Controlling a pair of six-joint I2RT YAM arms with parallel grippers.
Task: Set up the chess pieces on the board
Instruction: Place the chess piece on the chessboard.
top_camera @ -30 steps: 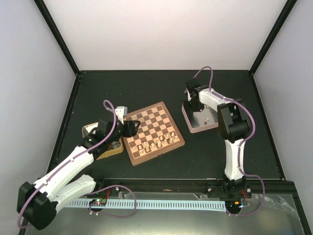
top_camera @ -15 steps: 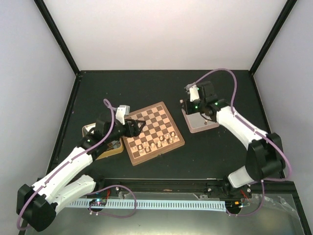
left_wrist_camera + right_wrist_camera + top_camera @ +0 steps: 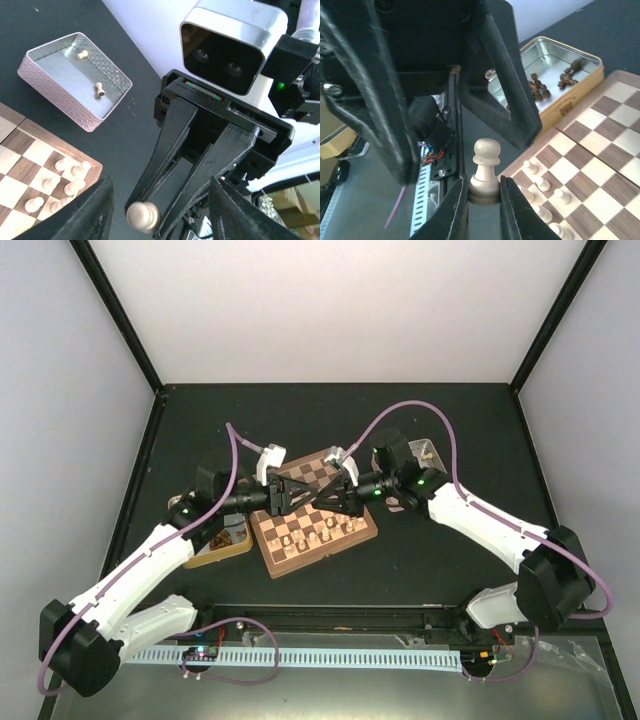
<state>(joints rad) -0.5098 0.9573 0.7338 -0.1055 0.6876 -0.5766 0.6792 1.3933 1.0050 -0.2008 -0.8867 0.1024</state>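
My right jaws pinch a tiny pale cream wooden pawn [image 3: 486,170] by its base above the tan-and-brown checked wooden board [image 3: 612,145], left jaws wide open facing it; looks like a handover, so close left squarely on the head before right releases.

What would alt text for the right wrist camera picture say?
The right gripper pinches a pale pawn by its base, facing the left gripper's open fingers; behind lie the chessboard and a tin of dark pieces.
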